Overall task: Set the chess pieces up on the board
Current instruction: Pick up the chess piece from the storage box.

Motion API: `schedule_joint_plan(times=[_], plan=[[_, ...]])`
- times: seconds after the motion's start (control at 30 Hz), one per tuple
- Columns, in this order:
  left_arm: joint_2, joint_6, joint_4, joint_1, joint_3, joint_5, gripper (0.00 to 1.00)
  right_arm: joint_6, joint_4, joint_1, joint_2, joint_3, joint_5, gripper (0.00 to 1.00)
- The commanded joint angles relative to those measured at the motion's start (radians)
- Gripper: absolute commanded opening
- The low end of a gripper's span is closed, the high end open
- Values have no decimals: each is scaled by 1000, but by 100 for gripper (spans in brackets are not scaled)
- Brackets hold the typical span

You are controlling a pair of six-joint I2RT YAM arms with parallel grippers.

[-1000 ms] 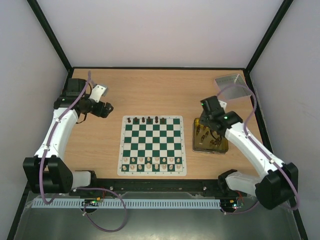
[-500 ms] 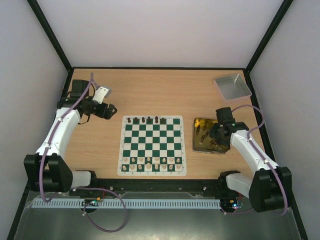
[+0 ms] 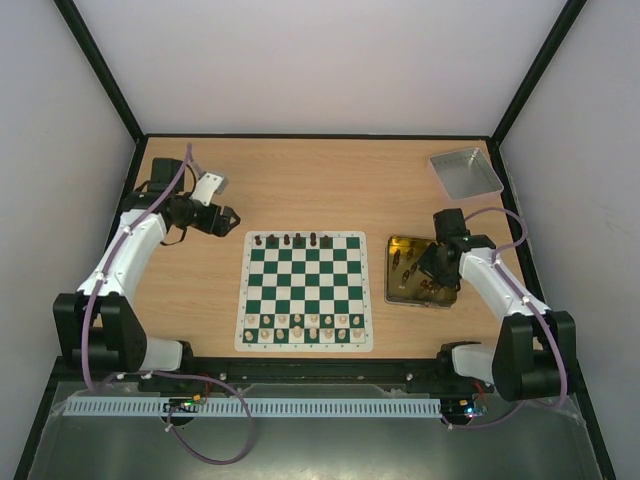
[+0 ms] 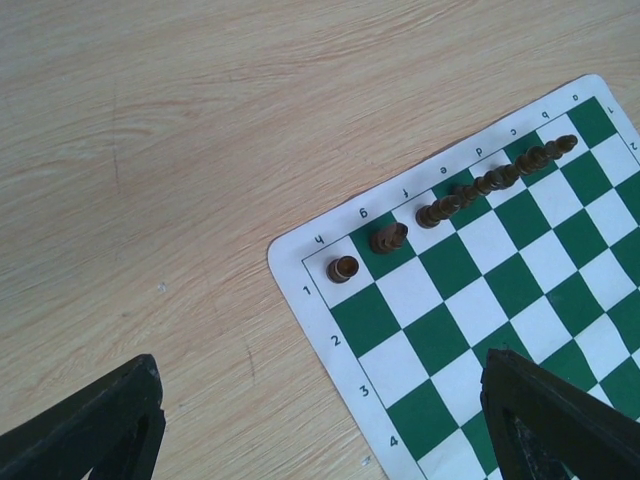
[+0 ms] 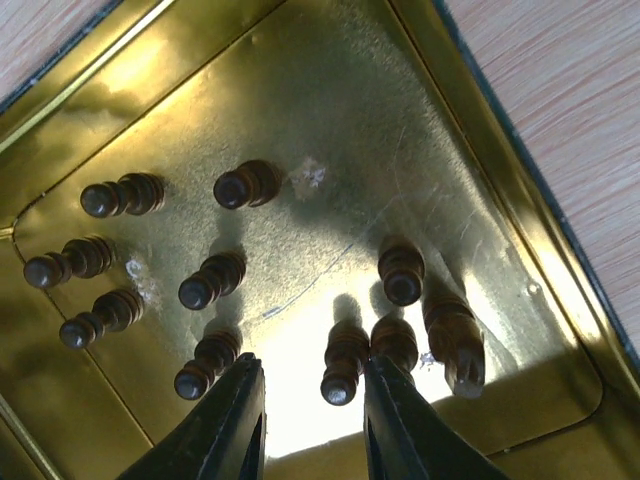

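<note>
While the left gripper (image 3: 224, 217) hangs wide open and empty off the far left corner of the board (image 3: 305, 285), the right gripper (image 5: 315, 430) sits low inside the gold tin (image 5: 520, 200). Its jaws are partly open with nothing between them. About a dozen dark pieces (image 5: 345, 362) stand loose on the tin floor; a few more line the board's far row.

Step in hand, by my reading: lift one piece from the tin. The nearest stands in a tight cluster of three. Centre over a single head, descend straight and close gently to spare its neighbours. Clear the tin wall before swinging across.
</note>
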Motion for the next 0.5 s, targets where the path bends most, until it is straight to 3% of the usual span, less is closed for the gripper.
schedule_joint_plan(times=[0.0,0.47], plan=[[40,-27,31,-6,-30,22,86,-24,-32,-27,19,43,31,26],[72,-45,46,-15,-35,-10,87,-27,-88,-67,-76,21,87,24]])
